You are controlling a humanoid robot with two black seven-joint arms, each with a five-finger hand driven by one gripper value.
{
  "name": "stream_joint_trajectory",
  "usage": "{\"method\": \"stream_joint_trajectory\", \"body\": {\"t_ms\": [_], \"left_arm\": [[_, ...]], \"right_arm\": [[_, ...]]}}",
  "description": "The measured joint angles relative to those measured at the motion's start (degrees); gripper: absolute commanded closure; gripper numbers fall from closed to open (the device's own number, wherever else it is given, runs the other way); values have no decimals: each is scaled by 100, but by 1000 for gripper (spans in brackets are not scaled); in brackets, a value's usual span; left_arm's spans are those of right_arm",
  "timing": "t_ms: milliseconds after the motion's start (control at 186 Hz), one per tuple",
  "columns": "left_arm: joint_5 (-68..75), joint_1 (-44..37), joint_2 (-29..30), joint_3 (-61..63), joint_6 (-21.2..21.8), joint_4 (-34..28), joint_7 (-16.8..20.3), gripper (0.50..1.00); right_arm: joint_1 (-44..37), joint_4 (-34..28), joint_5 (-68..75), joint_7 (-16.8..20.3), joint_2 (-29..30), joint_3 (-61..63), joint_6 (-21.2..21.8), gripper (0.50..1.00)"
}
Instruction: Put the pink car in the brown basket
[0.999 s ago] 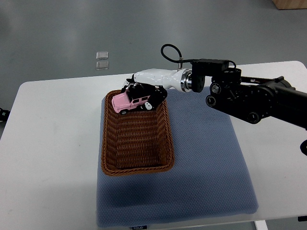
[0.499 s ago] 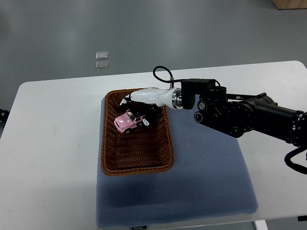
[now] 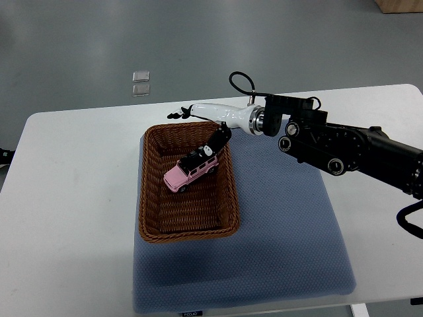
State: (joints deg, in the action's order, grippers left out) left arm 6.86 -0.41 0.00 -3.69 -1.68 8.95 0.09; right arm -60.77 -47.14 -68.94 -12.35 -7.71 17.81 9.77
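The pink toy car (image 3: 190, 174) lies on the floor of the brown wicker basket (image 3: 142, 198), in its far half, tilted diagonally. My right hand (image 3: 189, 136) hovers over the basket's far rim, white wrist and black fingers spread. One finger (image 3: 213, 144) reaches down to the car's roof and seems to touch it. The others (image 3: 176, 115) point away to the left, off the car. The right arm comes in from the picture's right side across the mat.
The basket stands on the left part of a blue-grey mat (image 3: 284, 224) on a white table (image 3: 73, 198). Two small clear squares (image 3: 140, 82) lie on the grey floor beyond the table. A dark bit (image 3: 3, 156) shows at the left edge.
The hand carried the car from the basket's far rim down into the basket, then spread its fingers and lifted back toward the rim. The car now rests on the weave.
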Motion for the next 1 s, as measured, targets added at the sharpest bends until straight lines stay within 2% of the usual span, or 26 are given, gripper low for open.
{"method": "stream_joint_trajectory", "body": {"t_ms": [134,354,607,848,999], "left_arm": [[0,1,0,0,0,0,1,500],[0,2,0,0,2,0,0,500],[0,1,0,0,2,1,0,500],[0,1,0,0,2,2,0,500],[0,2,0,0,2,2,0,500]], "right_arm": [[218,10,1481,56,-186,307,44,587],[769,49,3939,592,-458,1115,-18,587],[1217,192,6266,665,-653,1854,-20,587],[1508,643,7831,811,-773,1908,86,587],[1717,704,8029,792,-776,1841,152,587]]}}
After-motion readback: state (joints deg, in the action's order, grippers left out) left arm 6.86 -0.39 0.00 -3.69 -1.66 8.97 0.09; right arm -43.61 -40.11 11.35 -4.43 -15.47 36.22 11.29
